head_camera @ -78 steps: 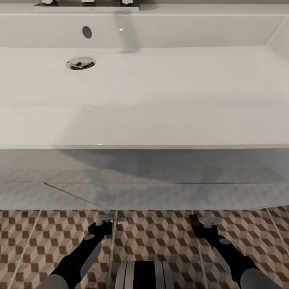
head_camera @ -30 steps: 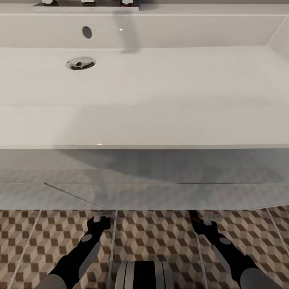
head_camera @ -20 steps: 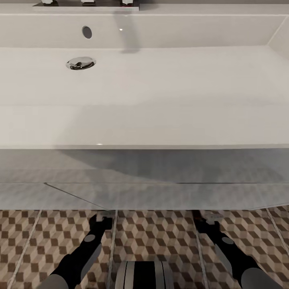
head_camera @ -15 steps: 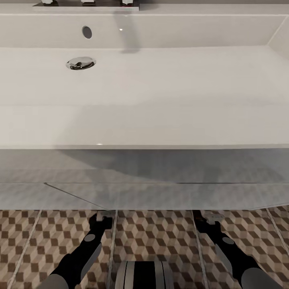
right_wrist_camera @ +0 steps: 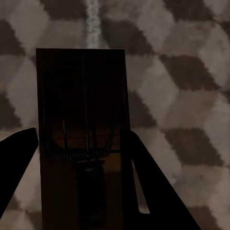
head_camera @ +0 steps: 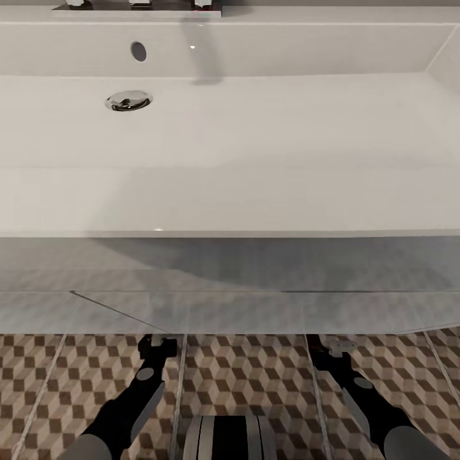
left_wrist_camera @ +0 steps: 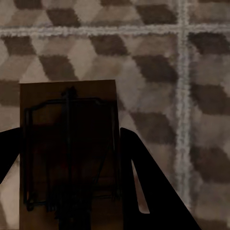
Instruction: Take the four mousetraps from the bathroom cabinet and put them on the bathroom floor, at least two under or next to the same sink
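Two traps, one in each gripper, low over the tiled floor in front of the sink.

In the left wrist view the left trap (left_wrist_camera: 67,153) lies flat between the dark fingers (left_wrist_camera: 148,187), which clamp its long sides; the right trap (right_wrist_camera: 81,139) sits the same way between the right fingers (right_wrist_camera: 153,187). In the head view the left gripper (head_camera: 155,345) is at lower left and the right gripper (head_camera: 324,350) at lower right, both over the floor (head_camera: 243,377) just before the sink (head_camera: 255,128), which spans the upper frame.
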{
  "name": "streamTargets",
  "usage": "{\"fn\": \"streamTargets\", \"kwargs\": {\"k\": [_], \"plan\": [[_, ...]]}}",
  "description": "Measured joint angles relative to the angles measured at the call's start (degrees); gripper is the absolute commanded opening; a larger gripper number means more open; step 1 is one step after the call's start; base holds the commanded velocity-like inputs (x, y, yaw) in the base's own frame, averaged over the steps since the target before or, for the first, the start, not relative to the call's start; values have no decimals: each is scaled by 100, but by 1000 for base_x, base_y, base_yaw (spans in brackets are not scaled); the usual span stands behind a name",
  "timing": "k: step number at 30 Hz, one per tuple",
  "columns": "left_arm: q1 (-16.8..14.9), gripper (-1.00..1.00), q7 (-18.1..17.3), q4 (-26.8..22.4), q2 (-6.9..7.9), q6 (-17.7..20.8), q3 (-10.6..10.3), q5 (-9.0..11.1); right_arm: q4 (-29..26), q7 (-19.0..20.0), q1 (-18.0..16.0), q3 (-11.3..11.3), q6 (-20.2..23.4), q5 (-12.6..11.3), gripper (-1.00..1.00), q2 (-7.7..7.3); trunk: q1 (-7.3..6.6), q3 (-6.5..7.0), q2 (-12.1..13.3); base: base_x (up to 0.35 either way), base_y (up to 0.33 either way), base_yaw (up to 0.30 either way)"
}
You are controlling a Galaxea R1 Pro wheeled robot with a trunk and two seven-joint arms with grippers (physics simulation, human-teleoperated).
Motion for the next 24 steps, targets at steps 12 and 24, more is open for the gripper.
{"fn": "streamTargets", "kwargs": {"k": [12, 24], "plan": [[-1, -100, 598, -151, -221, -12, -10, -26, 0, 0, 0, 2, 0, 0, -100, 5, 0, 0, 0, 0, 0, 0], [0, -100, 578, -218, -209, -6, -11, -27, -2, 0, 0, 2, -8, 0, -100, 5, 0, 0, 0, 0, 0, 0]]}}
